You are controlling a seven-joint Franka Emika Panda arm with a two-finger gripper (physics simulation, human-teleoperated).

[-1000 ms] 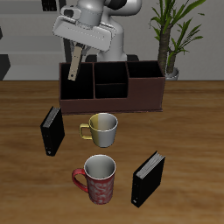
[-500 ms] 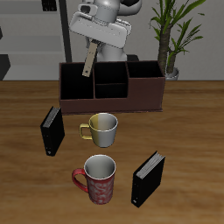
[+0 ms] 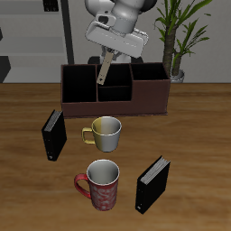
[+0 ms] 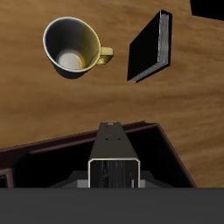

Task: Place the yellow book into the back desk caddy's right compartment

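The gripper [image 3: 106, 56] hangs in the air over the back desk caddy [image 3: 115, 87], with the yellow book [image 3: 105, 69] pinched between its fingers. The book dangles below the fingers, tilted a little, its lower end above the caddy's middle section and not touching the wood. From the wrist view the book [image 4: 115, 162] shows edge-on, running straight out from between the fingers over the caddy's dark interior [image 4: 52, 157]. The fingers are drawn in narrow, clamped on the book's upper end.

The right compartment [image 3: 149, 87], the wide end section with the reddish-brown front, sits beside the book's position, not under it.

On the table [image 3: 194, 126], nearer the front edge, stand a yellow mug [image 3: 104, 133] and a red patterned mug [image 3: 101, 183], one behind the other. A black book [image 3: 54, 134] stands upright to one side of them and a second black book [image 3: 152, 184] to the other. A potted plant [image 3: 176, 36] stands behind the caddy's end.

I can read no writing or label on the books, the mugs or the caddy.
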